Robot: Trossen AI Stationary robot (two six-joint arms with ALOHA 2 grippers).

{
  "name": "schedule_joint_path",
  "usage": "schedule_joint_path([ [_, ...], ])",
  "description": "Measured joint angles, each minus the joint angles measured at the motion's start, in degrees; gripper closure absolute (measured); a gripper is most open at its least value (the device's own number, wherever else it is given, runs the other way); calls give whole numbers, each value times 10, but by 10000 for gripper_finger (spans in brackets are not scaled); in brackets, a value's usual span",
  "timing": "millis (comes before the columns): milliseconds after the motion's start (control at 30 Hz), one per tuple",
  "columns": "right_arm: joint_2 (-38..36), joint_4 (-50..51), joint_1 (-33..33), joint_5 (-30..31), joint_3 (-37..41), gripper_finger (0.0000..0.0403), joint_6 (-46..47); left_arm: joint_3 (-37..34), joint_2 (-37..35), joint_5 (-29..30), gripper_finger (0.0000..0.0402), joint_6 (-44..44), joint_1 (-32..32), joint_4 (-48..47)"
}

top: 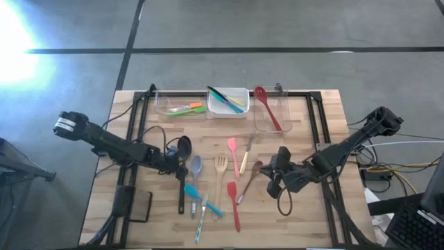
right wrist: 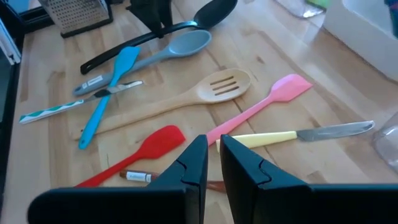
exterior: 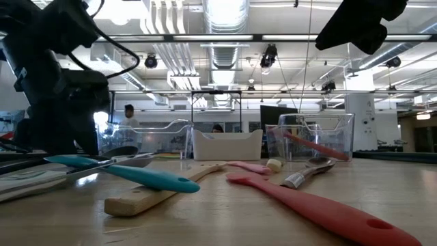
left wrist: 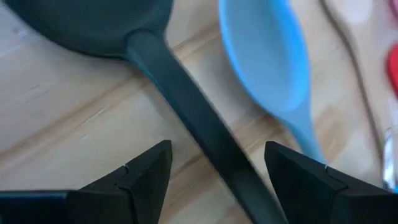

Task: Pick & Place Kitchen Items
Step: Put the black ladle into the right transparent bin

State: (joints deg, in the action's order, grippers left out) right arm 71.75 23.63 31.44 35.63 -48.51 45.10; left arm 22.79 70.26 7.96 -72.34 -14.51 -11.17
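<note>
Several long-handled utensils lie flat on the wooden table [top: 305, 222]: a black ladle [top: 183, 160], a grey spoon [top: 196, 167], a wooden slotted fork [top: 220, 173], a pink spatula [top: 234, 154], a red spatula [top: 234, 205], a teal spatula [top: 200, 197] and a yellow-handled knife [right wrist: 292, 135]. My left gripper [left wrist: 221, 171] is open and low over the ladle's handle [left wrist: 199, 124], one finger on either side of it and apart from it. My right gripper [right wrist: 214, 155] is shut and empty, above the table right of the utensils [top: 272, 177].
Three tubs stand along the far edge: a clear one [top: 173, 105] holding green and orange utensils, a white one [top: 229, 101] with several utensils, and a clear one [top: 272, 114] with a red spoon. A dark mesh grater [top: 139, 205] lies at the near left.
</note>
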Motion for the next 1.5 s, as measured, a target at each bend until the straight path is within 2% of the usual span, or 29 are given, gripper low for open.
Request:
schedule_joint_path([
  [133, 0, 0, -1, 6, 0, 365, -6, 0, 33, 1, 140, 2, 5, 39],
  [367, 0, 1, -1, 7, 0, 365, -18, 2, 78, 20, 140, -2, 10, 45],
  [633, 0, 1, -1, 6, 0, 365, -22, 2, 89, 41, 161, -9, 11, 34],
  [1267, 0, 1, -1, 6, 0, 365, -21, 13, 83, 52, 268, 17, 12, -74],
  [1367, 0, 1, -1, 6, 0, 365, -21, 13, 83, 58, 299, 32, 12, -95],
  [1500, 0, 1, -1, 5, 0, 365, -21, 18, 80, 58, 360, 62, 13, -107],
])
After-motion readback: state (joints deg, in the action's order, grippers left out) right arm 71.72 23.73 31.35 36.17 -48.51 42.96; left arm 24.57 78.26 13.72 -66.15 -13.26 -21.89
